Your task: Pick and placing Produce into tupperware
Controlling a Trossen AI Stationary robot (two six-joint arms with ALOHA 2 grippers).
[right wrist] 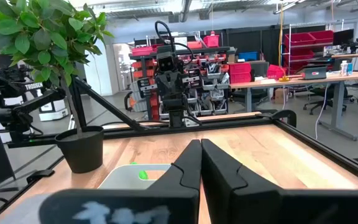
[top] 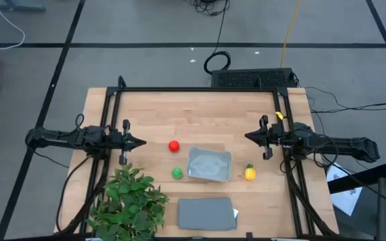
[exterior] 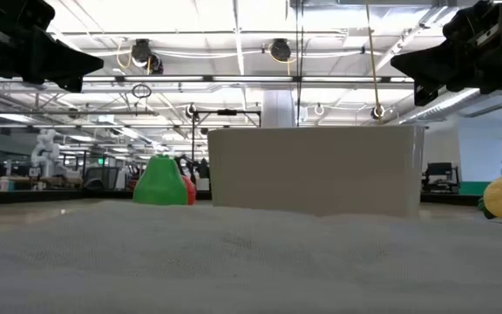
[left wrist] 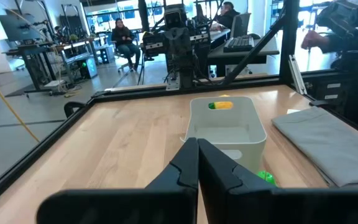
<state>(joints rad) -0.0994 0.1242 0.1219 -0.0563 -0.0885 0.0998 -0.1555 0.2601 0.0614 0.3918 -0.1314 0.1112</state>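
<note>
The grey tupperware [top: 210, 165] stands on the wooden table's middle, empty. The red round piece [top: 173, 146] lies on the table to its far left, the green round piece [top: 177, 173] at its left side, and the yellow piece with green top [top: 250, 173] at its right side. My left gripper [top: 141, 142] hovers shut at the left, left of the red piece. My right gripper [top: 248, 136] hovers shut at the right, beyond the yellow piece. Both hang above the table in the low view and hold nothing.
A large leafy plant [top: 129, 199] in a pot stands at the near left. A flat grey rectangle [top: 206, 213] lies at the near edge below the tupperware. A black frame [top: 200, 90] runs around the table's far and side edges. People sit beyond the table in the left wrist view.
</note>
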